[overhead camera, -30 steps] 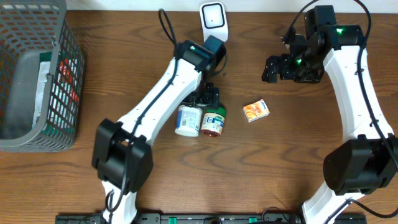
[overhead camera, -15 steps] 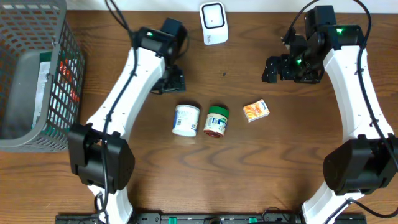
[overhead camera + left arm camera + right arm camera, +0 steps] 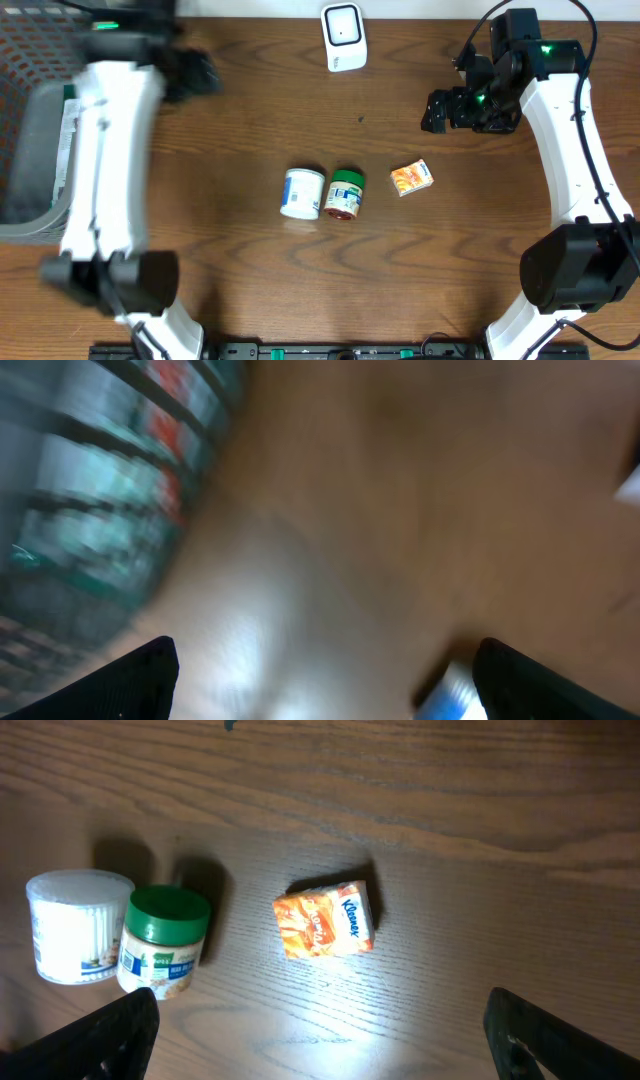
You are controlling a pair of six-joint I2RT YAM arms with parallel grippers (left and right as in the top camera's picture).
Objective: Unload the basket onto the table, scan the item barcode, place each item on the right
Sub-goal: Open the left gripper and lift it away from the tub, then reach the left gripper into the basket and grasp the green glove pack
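My left end effector [image 3: 200, 74] is spread apart, empty, at ten o'clock by the basket [image 3: 30, 30]. My right end effector [image 3: 437, 110] is apart too. I think the item [image 3: 110, 520] lies inside the basket: dip in slowly, then show its barcode to the scanner [image 3: 343, 37].

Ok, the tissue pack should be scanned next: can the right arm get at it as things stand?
Probably yes. The tissue pack lies alone on the table, apart from the green-lidded jar, with nothing over it. The right hand is open and empty, hanging close by.
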